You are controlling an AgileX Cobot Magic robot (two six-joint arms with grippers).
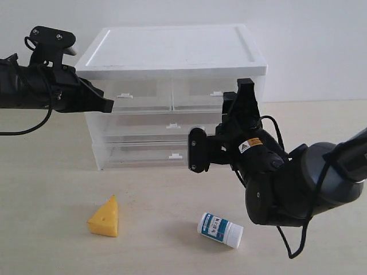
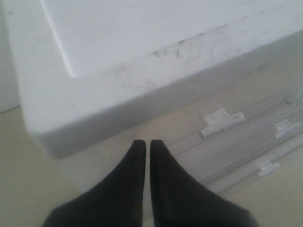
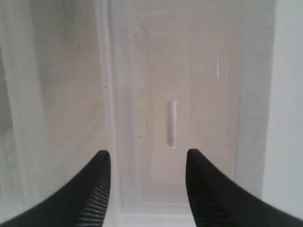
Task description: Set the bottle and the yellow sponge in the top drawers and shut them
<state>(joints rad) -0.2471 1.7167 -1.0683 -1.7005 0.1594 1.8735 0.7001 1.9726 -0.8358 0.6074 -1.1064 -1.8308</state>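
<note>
The yellow sponge (image 1: 105,217), a cheese-like wedge, rests on the table in front of the cabinet. The bottle (image 1: 220,229) lies on its side to its right. Both top drawers look pushed in: the left one (image 1: 140,91) with its tab handle (image 2: 221,122), and the right one (image 1: 200,90) with its handle (image 3: 171,123). My left gripper (image 1: 109,105) (image 2: 147,144) is shut and empty, at the cabinet's upper left corner, short of the left handle. My right gripper (image 1: 236,94) (image 3: 147,156) is open and faces the right top drawer's front, close to its handle and not touching it.
The white cabinet (image 1: 172,48) has a flat lid and two full-width translucent drawers (image 1: 149,129) below the top pair, with handles (image 2: 284,127) (image 2: 267,166). A white wall stands behind it. The right arm's body (image 1: 287,183) hangs over the table near the bottle.
</note>
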